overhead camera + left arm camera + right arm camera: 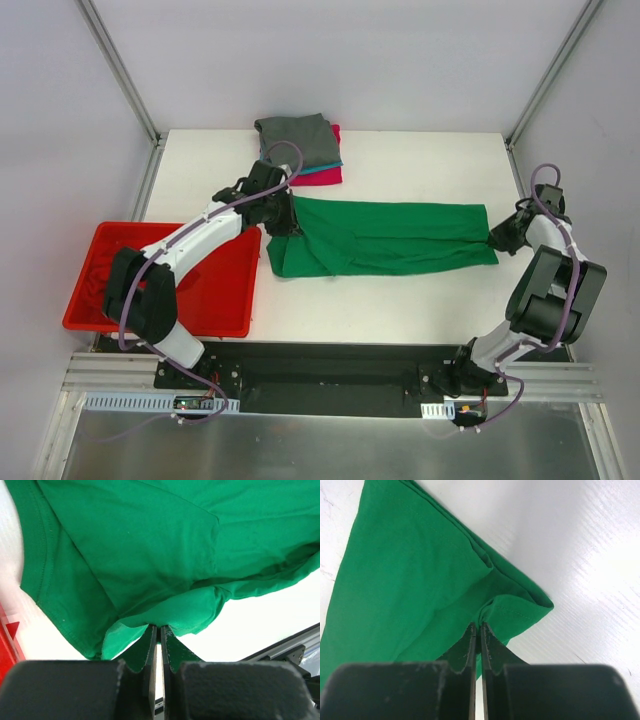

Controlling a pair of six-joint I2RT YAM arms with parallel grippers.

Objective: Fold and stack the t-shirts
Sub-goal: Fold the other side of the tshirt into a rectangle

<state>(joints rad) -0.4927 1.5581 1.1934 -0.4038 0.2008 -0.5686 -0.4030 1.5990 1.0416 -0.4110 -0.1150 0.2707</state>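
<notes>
Mid-fold step. The left gripper (159,627) is clamped on a bunched edge of the bright green soft cloth t-shirt (385,238), its jaws pressed together with fabric pinched at the tips. The right gripper (479,625) is likewise closed tight on the folded corner at the opposite end. The shirt lies as a long band between the two grippers, flat on the white tabletop (400,310), and by the look of it already folded lengthwise.

Next move, as I judge it: lay the cloth down flat, still as a long band, and open both grippers to let it go. After that it goes to the pile.

Just beyond the left gripper, toward the back wall, sits the stack: grey tee (297,138) on top, teal tee (325,168) and magenta tee (330,178) peeking out under it. On that gripper's outer side, a red plastic bin (215,290) sits under the arm; dark red cloth may lie inside, but it is too dim to be sure. White walls (350,60) and aluminium frame posts (118,65) close in the table.
</notes>
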